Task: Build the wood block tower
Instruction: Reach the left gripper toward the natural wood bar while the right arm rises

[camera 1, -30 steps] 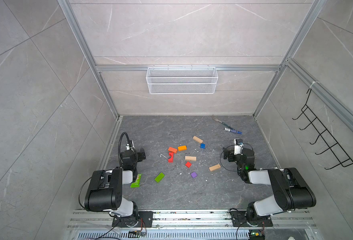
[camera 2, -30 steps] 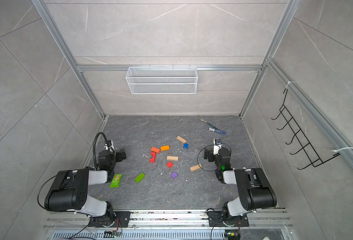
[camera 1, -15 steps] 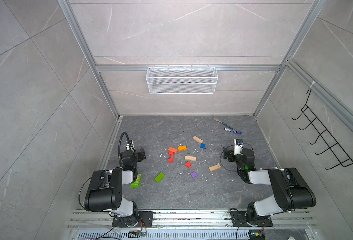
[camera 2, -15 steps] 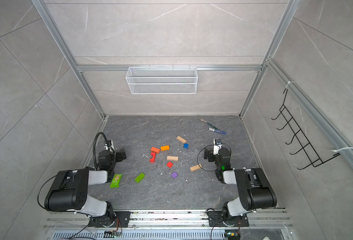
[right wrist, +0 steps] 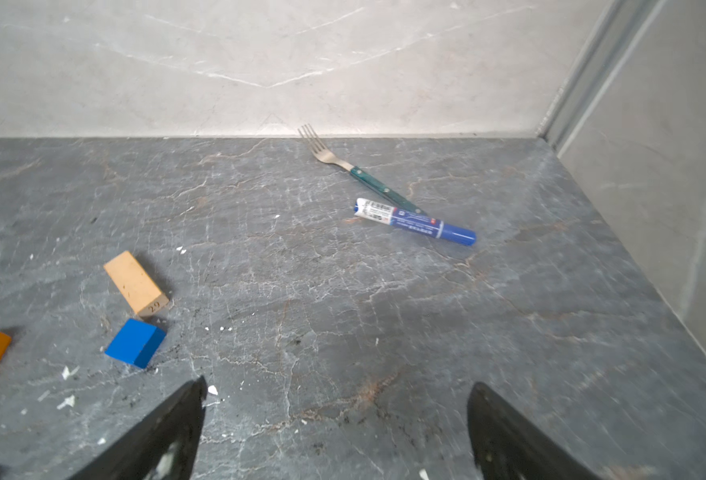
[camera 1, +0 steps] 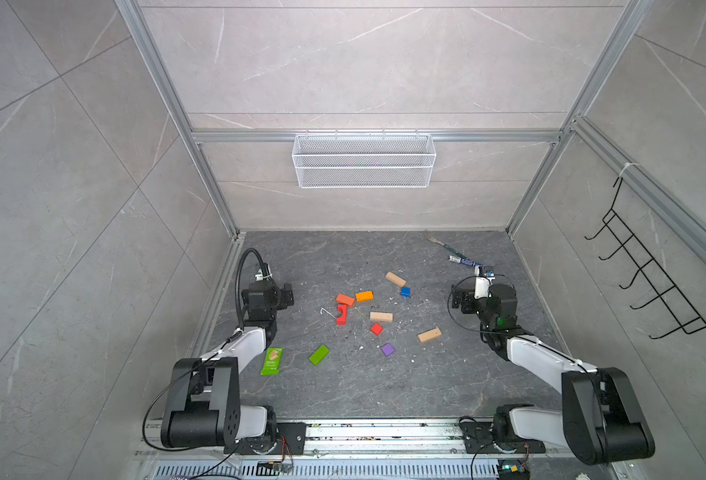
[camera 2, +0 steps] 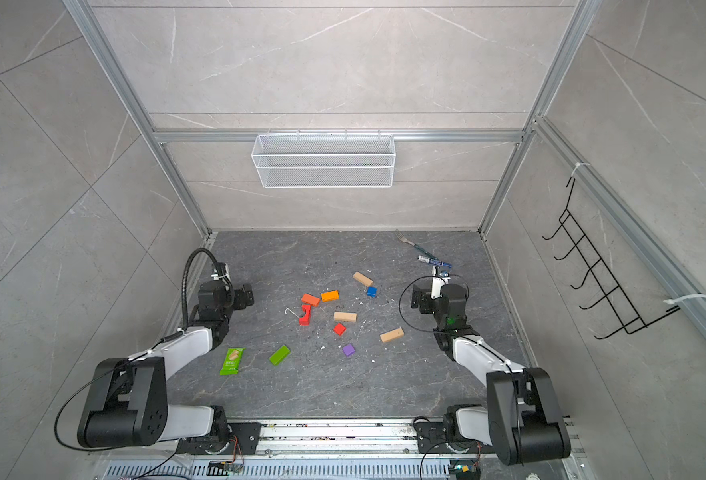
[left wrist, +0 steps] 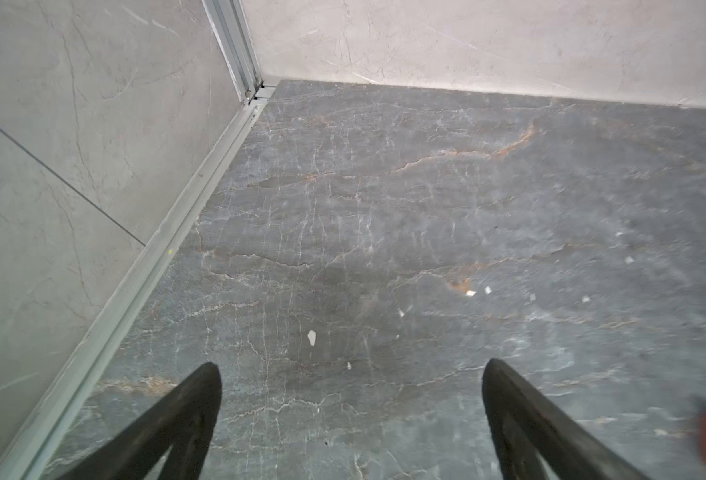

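Left wrist view: our left end effector (left wrist: 351, 365) has its jaws spread wide over bare bench (left wrist: 384, 208), close to the left wall rail, and holds nothing. In a top view, a green snack wrapper (camera 1: 271, 361) lies beside that arm's forearm, with the green bar (camera 1: 319, 354) just to its right.

Mid-bench the other wood blocks lie scattered, each flat on the surface. The red arch (camera 1: 341, 314) has the red-orange bar (camera 1: 345, 299) just behind it, and the orange bar (camera 1: 364, 296) nearly touches that one. Next come the middle tan bar (camera 1: 381, 317), the red cube (camera 1: 376, 329) in front of it, and the purple cube (camera 1: 387, 349) nearer the front edge. A white wire basket (camera 1: 364, 160) hangs on the back wall above them.

The far tan bar (camera 1: 395, 279) has the blue cube (camera 1: 405, 291) just beside its end. The near tan bar (camera 1: 430, 335) lies alone, nearest the right arm.

Our right end effector (right wrist: 338, 383) is also spread wide and empty, with open bench between it and the blocks. Beyond it, toward the back right corner, a blue marker (right wrist: 415, 220) lies against the handle of a fork (right wrist: 343, 164). A black hook rack (camera 1: 650, 274) hangs on the right wall.
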You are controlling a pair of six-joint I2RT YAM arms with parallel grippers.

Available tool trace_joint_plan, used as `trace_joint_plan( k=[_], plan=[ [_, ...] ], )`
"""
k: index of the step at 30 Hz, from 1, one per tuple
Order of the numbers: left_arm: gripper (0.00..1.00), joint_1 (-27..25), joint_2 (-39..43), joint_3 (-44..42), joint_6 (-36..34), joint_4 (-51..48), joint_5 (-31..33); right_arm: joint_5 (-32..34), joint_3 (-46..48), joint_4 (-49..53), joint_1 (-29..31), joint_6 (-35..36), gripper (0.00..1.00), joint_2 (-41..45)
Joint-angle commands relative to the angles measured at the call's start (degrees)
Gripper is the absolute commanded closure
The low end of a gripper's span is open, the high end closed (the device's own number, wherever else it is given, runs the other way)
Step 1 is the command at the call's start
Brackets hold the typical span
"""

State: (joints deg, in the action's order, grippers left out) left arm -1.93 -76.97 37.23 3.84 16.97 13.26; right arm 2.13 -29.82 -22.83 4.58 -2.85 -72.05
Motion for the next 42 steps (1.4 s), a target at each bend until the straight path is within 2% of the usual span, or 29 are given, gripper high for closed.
trace_joint_plan(
  k=[1, 4, 9, 14, 17, 20, 23, 25, 30, 35, 38, 42],
  plan=[
    [0.01, -1.01, 2.78, 9.54, 6.16, -21.4, 0.51, 4.23, -4.84, 16.73, 0.63, -5.01, 0.01, 3.75],
    [0.01, -2.77, 2.21, 17.21, 9.33, -34.06, -2.05, 4.41, -10.58, 27.68, 1.46, -7.03, 0.01, 4.55],
    [0.02, -7.05, -0.37, 28.65, 14.99, -48.82, -8.2, 2.88, -18.73, 41.35, 3.18, -11.94, 0.01, 4.55],
    [0.0, -15.17, -3.75, 38.42, 15.89, -57.71, -7.83, 1.27, -27.41, 54.15, 4.19, -16.78, 0.01, 1.89],
    [0.01, -17.28, -7.07, 43.8, 18.43, -62.7, -10.11, 0.39, -25.92, 52.16, 4.17, -18.5, 0.01, 3.85],
    [0.01, -19.06, -9.62, 47.5, 20.6, -66.39, -11.94, -3.6, -25.44, 49.8, 4.24, -19.45, 0.01, 3.37],
    [0.0, -22.29, -9.87, 48.02, 21.96, -66.74, -11.45, -6.11, -30.95, 56.48, 4.27, -19.36, 0.01, -1.61],
    [0.01, -23.94, -10.4, 48.45, 25.45, -67.25, -10.63, -8.13, -30.41, 56.54, 4.27, -19.53, 0.01, -2.76],
    [0.01, -26.65, -13.1, 48.97, 27.88, -68.42, -17.46, -4.63, -25.03, 51.37, 4.22, -22.82, 0.01, 1.9],
    [0.02, -30.91, -15.08, 49.48, 28.18, -66.73, -15.23, -4.59, -25.72, 53.6, 4.43, -21.84, 0.01, 3.02],
    [0.09, -32.86, -18.32, 51.42, 28.45, -67.06, -14.6, -4.49, -24.99, 53.48, 4.43, -21.32, 0.01, 3.91],
    [0.1, -35.54, -24.1, 54.76, 28.42, -67.98, -14.03, -5.64, -25.29, 53.36, 4.54, -21.67, 0.01, 3.78]
  ],
)
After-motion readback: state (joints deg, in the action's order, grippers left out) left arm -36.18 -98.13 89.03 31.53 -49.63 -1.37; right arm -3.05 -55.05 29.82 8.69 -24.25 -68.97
